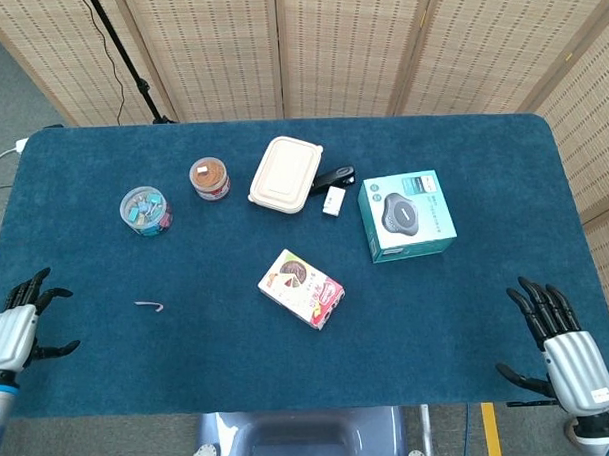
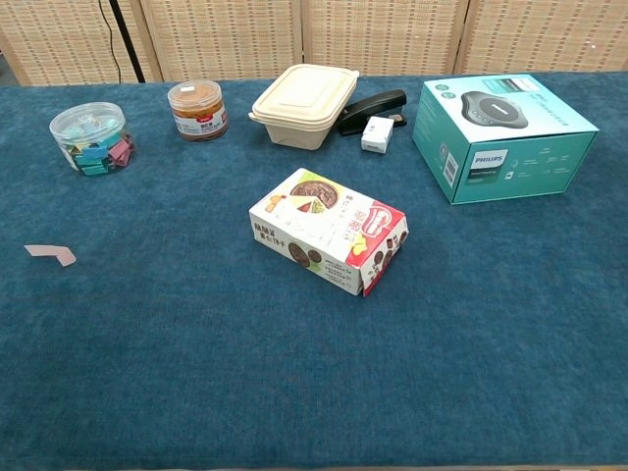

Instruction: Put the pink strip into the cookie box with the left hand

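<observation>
The pink strip (image 1: 150,305) (image 2: 51,254) stands on its long edge on the blue table cloth at the left, bent at one end. The cookie box (image 1: 302,288) (image 2: 329,231) lies on its side near the middle of the table. My left hand (image 1: 23,323) hovers at the table's left front edge, fingers spread and holding nothing, well left of the strip. My right hand (image 1: 559,344) is at the front right corner, fingers apart and empty. Neither hand shows in the chest view.
At the back stand a clear tub of coloured clips (image 1: 147,210), a small jar (image 1: 210,178), a beige lidded container (image 1: 285,175), a black stapler (image 1: 334,177) with a small white box (image 1: 334,200), and a teal Philips box (image 1: 407,214).
</observation>
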